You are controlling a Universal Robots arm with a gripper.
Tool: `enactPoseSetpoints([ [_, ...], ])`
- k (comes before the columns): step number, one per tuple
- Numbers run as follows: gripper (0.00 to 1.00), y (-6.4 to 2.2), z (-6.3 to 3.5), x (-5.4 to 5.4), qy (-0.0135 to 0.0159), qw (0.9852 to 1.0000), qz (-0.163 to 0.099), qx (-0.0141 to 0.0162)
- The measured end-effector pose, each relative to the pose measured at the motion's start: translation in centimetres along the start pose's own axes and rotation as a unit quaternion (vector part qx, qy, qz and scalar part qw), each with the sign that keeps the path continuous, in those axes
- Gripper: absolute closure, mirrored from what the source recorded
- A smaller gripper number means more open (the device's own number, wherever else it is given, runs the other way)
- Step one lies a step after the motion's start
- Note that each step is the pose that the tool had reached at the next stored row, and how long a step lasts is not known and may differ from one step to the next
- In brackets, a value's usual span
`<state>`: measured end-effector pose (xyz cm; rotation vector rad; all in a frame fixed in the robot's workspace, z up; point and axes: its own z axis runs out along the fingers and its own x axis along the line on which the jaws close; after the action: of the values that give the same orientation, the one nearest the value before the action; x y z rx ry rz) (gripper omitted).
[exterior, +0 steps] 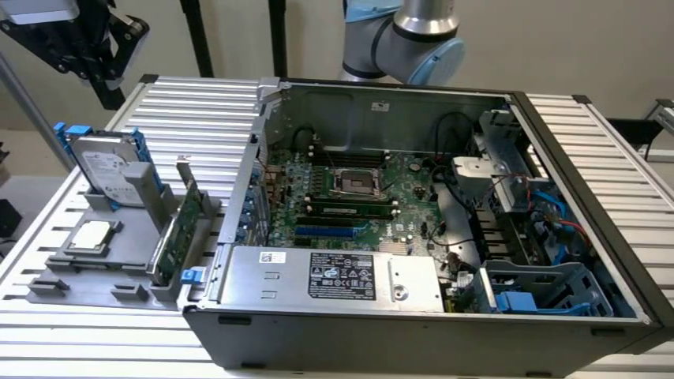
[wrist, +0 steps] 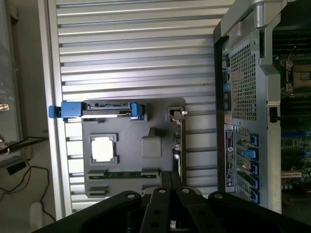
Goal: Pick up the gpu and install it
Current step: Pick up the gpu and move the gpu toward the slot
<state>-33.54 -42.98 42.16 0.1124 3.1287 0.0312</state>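
The gpu [exterior: 181,227] is a thin green card with a silver end bracket. It stands on edge in a slot at the side of the grey holder tray [exterior: 74,280] nearest the case. From the wrist camera I look down on the gpu [wrist: 177,141] edge-on, bracket end [wrist: 178,115] farthest from my fingers. My gripper [exterior: 109,96] hangs high above the table's far corner, on the exterior view's left, apart from the card. In the wrist view the gripper [wrist: 171,174] has its black fingers together with nothing between them, their tips lying over the tray's edge close to the card's near end.
The open computer case [exterior: 421,316] stands beside the tray, motherboard [exterior: 353,197] exposed, blue expansion slot [exterior: 331,231] near the power supply [exterior: 327,272]. The tray also holds a hard drive with blue rails [exterior: 106,166], a square silver CPU [exterior: 90,235] and a memory stick [wrist: 129,174].
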Motion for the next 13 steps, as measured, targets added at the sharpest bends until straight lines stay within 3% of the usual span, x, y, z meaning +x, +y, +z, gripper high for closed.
enactPoseSetpoints([
  [5,0.88,0.0,0.0,0.0,0.0,1.0,0.0,0.0],
  [7,0.82,0.0,0.0,0.0,0.0,1.0,0.0,0.0],
  [9,0.7,0.0,0.0,0.0,0.0,1.0,0.0,0.0],
  [10,0.7,0.0,0.0,0.0,0.0,1.0,0.0,0.0],
  [12,0.58,0.0,0.0,0.0,0.0,1.0,0.0,0.0],
  [13,0.58,0.0,0.0,0.0,0.0,1.0,0.0,0.0],
])
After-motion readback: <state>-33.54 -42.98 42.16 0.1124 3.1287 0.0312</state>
